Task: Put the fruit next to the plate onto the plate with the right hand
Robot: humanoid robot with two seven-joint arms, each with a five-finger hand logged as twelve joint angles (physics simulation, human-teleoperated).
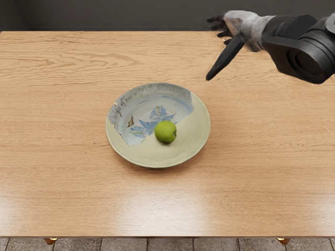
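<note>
Wood-grain table point(63, 198) is filling nearly the whole view, w/ a dark wall running along the far edge and a strip of tiled floor showing below the near edge.

Plate point(194, 133) is sitting approx. mid-table. It is shallow and round, w/ a blue painted patch covering its far-left part and plain cream glaze on the rest. It is holding one item only: the fruit point(165, 132), small, round and green, resting inside the plate near its centre, where the painted patch is meeting the cream. Nothing is lying on the table beside the plate, so the task is reading as done, judging by this layout.

Right hand point(238, 29) is hanging at far right, well apart from the plate and over the table's far edge, w/ its arm coming in from the right. Fingers point(222, 60) are spread loose and pointing left, carrying nothing. Left arm is not showing.

Handling est.: the fruit is looking firm, light and smooth-skinned, so prob. slippery and prone to rolling. If a re-grip is needed, the best hold is prob. from above, w/ fingers closing round the widest part. The plate is looking ceramic, i.e. stiff and breakable; its dished shape is likely helping keep the fruit from rolling out.
</note>
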